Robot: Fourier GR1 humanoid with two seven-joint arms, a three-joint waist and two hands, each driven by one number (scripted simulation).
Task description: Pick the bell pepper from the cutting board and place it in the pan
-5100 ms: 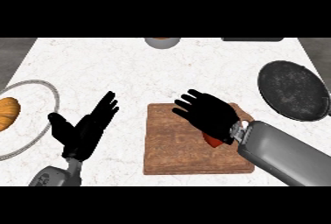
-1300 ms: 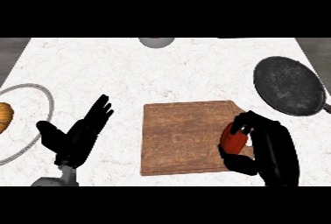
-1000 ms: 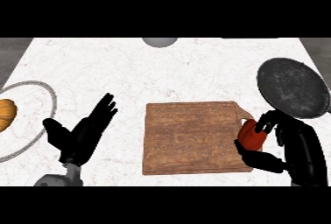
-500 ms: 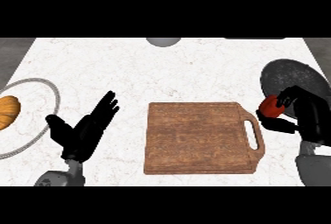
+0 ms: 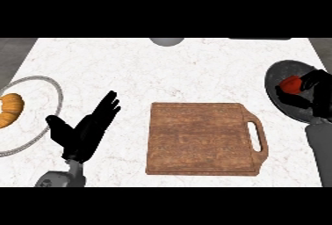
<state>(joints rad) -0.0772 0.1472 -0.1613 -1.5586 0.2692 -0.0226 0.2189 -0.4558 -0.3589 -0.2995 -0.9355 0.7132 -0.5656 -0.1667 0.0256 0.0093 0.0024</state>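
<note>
The red bell pepper (image 5: 292, 83) sits over the dark pan (image 5: 288, 94) at the worktop's (image 5: 162, 70) right edge, the right hand (image 5: 311, 94) curled around it. The cutting board (image 5: 204, 138) lies bare beside it. The left hand (image 5: 84, 129) rests open near a plate (image 5: 48, 85) holding a croissant (image 5: 9, 110).

I see white counter (image 5: 194, 66) with faint grey-brown marbling. Cutting board (image 5: 201, 138): reddish-brown, mottled wood grain. Right of board: dark grey pan (image 5: 285, 103), red bell pepper (image 5: 292, 84) over it, black right hand (image 5: 318, 94). Left of board: black left hand (image 5: 84, 129), grey forearm; farther left, white plate (image 5: 39, 83), golden-orange croissant (image 5: 9, 109).
</note>
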